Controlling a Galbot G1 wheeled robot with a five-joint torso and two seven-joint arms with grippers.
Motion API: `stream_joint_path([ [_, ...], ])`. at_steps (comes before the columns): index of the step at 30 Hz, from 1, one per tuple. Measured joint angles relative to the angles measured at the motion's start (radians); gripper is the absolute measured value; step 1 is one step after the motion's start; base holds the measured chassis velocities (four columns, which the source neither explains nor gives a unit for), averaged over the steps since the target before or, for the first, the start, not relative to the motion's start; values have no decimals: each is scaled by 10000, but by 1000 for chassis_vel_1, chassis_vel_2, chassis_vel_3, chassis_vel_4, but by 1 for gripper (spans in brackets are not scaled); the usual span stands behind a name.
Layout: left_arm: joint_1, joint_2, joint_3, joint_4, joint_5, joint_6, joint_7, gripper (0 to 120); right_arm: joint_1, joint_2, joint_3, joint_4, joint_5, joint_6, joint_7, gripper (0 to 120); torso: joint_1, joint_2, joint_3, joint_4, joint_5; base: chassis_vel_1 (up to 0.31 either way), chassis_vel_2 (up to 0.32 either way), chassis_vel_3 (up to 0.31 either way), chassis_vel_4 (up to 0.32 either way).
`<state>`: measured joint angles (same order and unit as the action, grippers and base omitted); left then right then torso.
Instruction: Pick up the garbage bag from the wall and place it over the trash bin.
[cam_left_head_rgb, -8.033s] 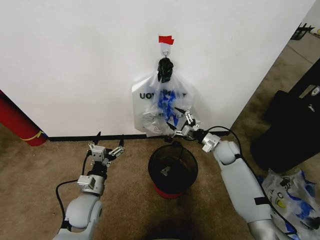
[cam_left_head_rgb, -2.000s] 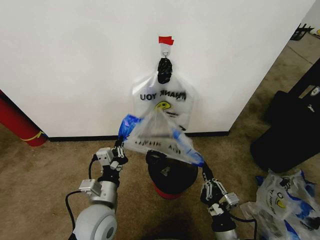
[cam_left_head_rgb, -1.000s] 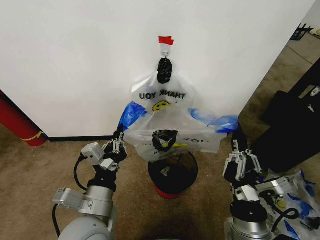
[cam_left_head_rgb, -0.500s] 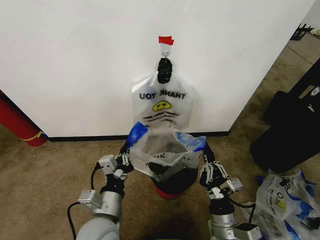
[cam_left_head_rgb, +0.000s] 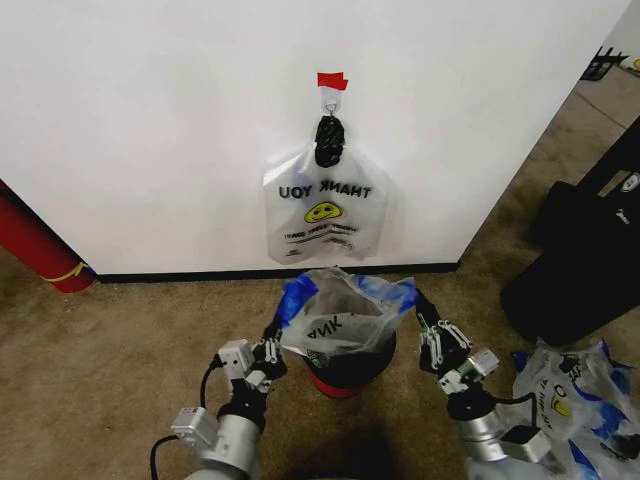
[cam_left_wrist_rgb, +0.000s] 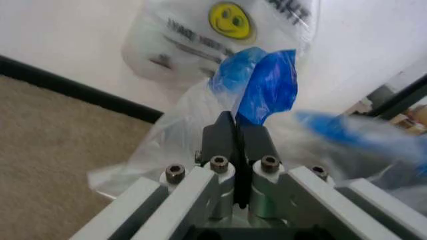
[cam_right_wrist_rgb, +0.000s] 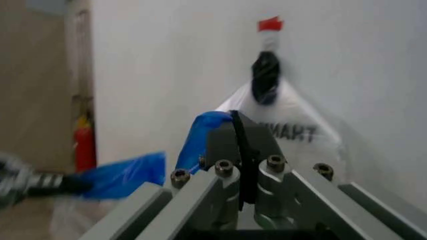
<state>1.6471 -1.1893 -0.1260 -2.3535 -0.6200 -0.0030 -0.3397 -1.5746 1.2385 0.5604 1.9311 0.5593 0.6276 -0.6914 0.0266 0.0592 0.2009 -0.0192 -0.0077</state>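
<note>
Left claw (cam_left_head_rgb: 272, 345) at about 9 o'clock of the trash bin (cam_left_head_rgb: 345, 372), fingers pressed together on one blue handle tip of the garbage bag (cam_left_head_rgb: 340, 315); left wrist view shows the blue plastic pinched between the closed fingers (cam_left_wrist_rgb: 227, 137). Right claw (cam_left_head_rgb: 428, 325) at about 3 o'clock of the bin, fingers clamped tight on the other blue handle tip; right wrist view shows blue film beside the closed fingers (cam_right_wrist_rgb: 223, 135). The bag hangs stretched between the two claws, mouth spread wide open, held over the bin top with its body still above the mesh; black lettering visible on the near side. Bin stands on the carpet floor (cam_left_head_rgb: 120, 340) just in front of the wall (cam_left_head_rgb: 150, 120), red base showing below the bag. At 12 o'clock of the bin, a second bag with mirrored lettering and yellow smiley (cam_left_head_rgb: 322, 212) hangs from the metal hook (cam_left_head_rgb: 331, 102) under the red tape strip (cam_left_head_rgb: 332, 79). Bundle of clear printed bags (cam_left_head_rgb: 570, 395) lies on the floor at 3 o'clock, past the right claw.
</note>
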Motion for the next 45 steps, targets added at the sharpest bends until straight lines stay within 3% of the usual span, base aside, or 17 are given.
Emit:
stream_joint_path([
  [5,-169,11,163,396,-315,-267,285,0,411,48,822,-1154,110,128,-1616,0,0,0,0,-1,0,0,0,0,0],
  [10,-249,-17,388,773,-379,-396,328,0,817,28,1227,-2169,302,189,-2075,0,0,-1,0,0,0,0,0,0,0],
  [23,772,777,611,1551,2017,-1270,-1075,0,1421,71,1557,-4324,768,-126,-4350,0,0,-2,0,1,-1,0,0,0,0],
  [38,874,580,1033,2127,2838,-1692,-1060,0,1816,115,1884,-6097,879,158,-5094,0,0,-1,-1,-2,24,0,0,0,0],
  [45,510,580,1164,2318,2814,-1762,-497,0,1757,224,1667,-5854,1059,187,-5081,0,0,-1,-1,3,-15,0,0,0,0],
])
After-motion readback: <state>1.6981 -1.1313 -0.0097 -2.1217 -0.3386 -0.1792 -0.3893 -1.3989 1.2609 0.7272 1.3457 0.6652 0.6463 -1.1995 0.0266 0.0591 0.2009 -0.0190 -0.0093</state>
